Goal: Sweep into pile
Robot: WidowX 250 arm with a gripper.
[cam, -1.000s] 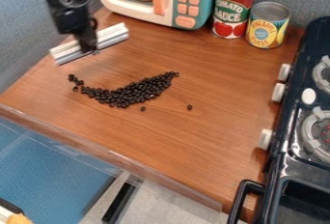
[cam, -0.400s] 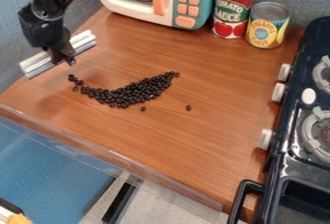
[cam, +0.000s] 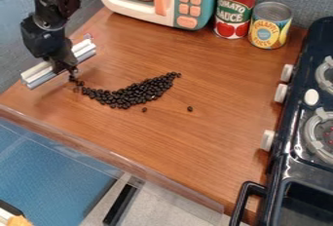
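Note:
My gripper (cam: pixel 65 69) hangs over the left part of the table, shut on a white-and-grey sweeping bar (cam: pixel 83 50) that sticks out on both sides of it. Just right of the gripper, dark beans (cam: pixel 137 93) lie in a curved band that rises toward the right. A few beans at the band's left end are right beside the gripper's tip. One stray bean (cam: pixel 190 108) lies to the right of the band, and another (cam: pixel 144 109) just below it.
A toy microwave (cam: pixel 162 1) stands at the back, with a red can (cam: pixel 234 13) and a yellow can (cam: pixel 269 28) to its right. A toy stove (cam: pixel 305 122) borders the right side. The wooden table's front edge (cam: pixel 117 159) slants across the lower left.
The gripper and the bar have moved left, then slightly down toward the left end of the beans. The bean band looks unchanged.

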